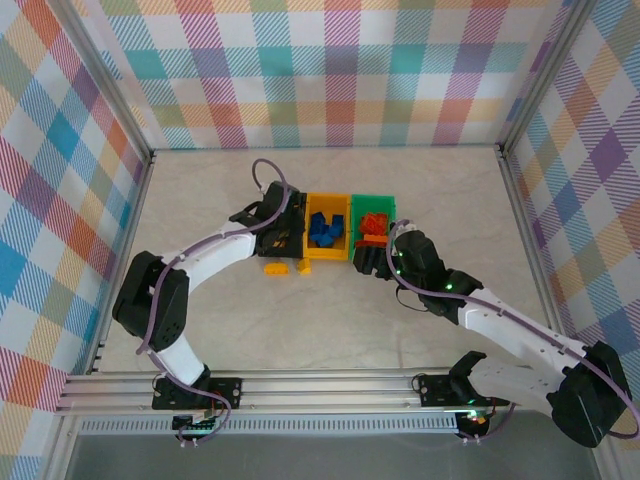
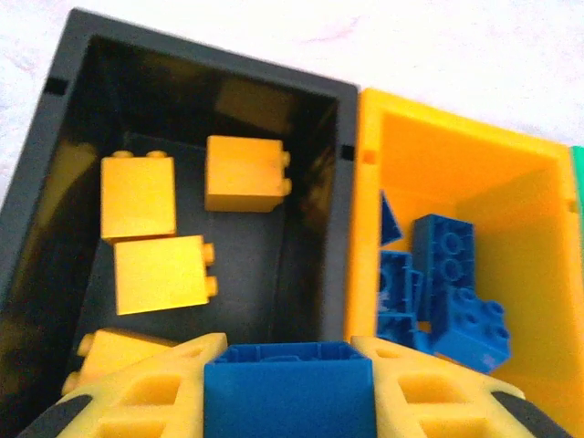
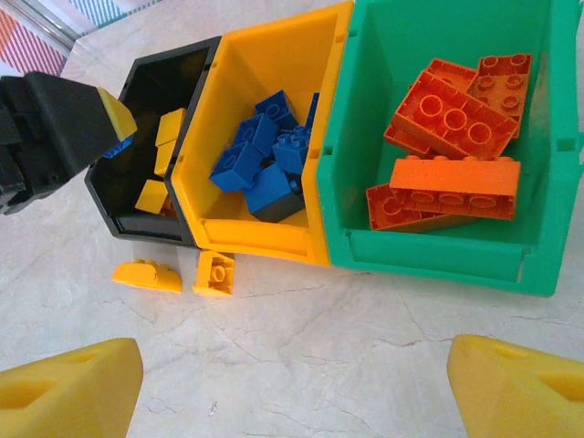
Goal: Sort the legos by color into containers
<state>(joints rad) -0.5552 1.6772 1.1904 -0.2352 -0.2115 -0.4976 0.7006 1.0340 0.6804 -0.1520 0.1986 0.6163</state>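
left gripper (image 2: 287,379): clamped on blue lego (image 2: 287,401), bottom cut off
right gripper (image 3: 292,383): released; green bin (image 3: 429,255) at 1 o'clock

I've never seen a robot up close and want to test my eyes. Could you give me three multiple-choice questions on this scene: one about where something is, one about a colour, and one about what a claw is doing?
1. Which bin holds the orange bricks?
A. black bin
B. yellow bin
C. green bin

2. What colour is the brick in the left gripper?
A. blue
B. orange
C. yellow

3. How is the right gripper?
A. shut on a brick
B. open and empty
C. shut and empty

Answers:
1 C: the right wrist view shows the orange bricks lying in the green bin.
2 A: the brick clamped between its jaws is blue.
3 B: its jaws stand wide apart with nothing between them.
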